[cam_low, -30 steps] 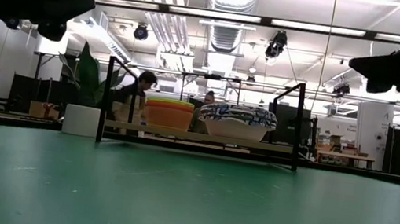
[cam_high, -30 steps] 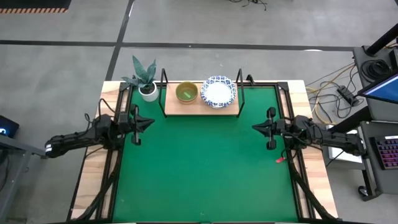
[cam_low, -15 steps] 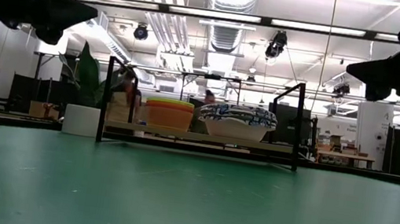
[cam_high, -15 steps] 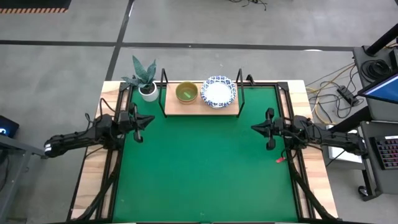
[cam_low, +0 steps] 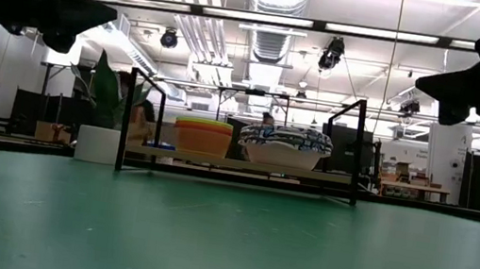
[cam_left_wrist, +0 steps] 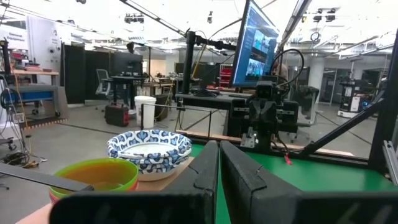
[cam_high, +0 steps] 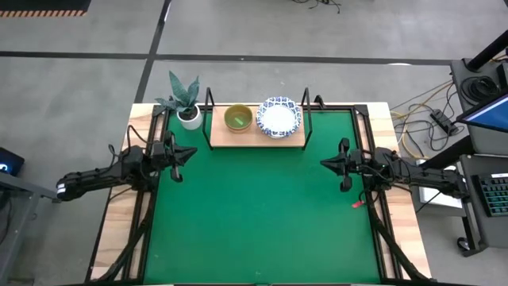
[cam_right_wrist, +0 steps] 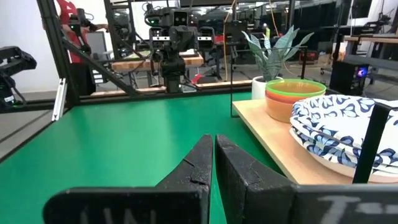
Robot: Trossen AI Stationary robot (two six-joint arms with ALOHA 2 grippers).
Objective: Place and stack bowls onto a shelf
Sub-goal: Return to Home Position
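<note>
The wooden shelf [cam_high: 256, 137] on its black frame stands at the mat's far edge. On it rest a stack of blue-patterned white bowls [cam_high: 279, 117] [cam_low: 284, 145] [cam_left_wrist: 149, 148] [cam_right_wrist: 339, 134] and, to its left, a stack of plain bowls, yellow-green on top of orange [cam_high: 238, 118] [cam_low: 203, 136] [cam_left_wrist: 96, 177] [cam_right_wrist: 295, 96]. My left gripper [cam_high: 188, 155] [cam_left_wrist: 219, 163] hovers shut at the mat's left edge. My right gripper [cam_high: 326, 163] [cam_right_wrist: 214, 155] hovers shut at the mat's right edge. Both are raised above the table and hold nothing.
A small white pot with a green plant [cam_high: 187, 103] [cam_low: 98, 142] stands left of the shelf. The green mat [cam_high: 262, 214] lies between the two arms. A small red item [cam_high: 358, 203] lies near the right arm. People show in the room behind.
My left gripper has moved slightly toward the table's far edge; my right gripper has shifted very little. The bowls and shelf stand as before. A person in the room behind has moved.
</note>
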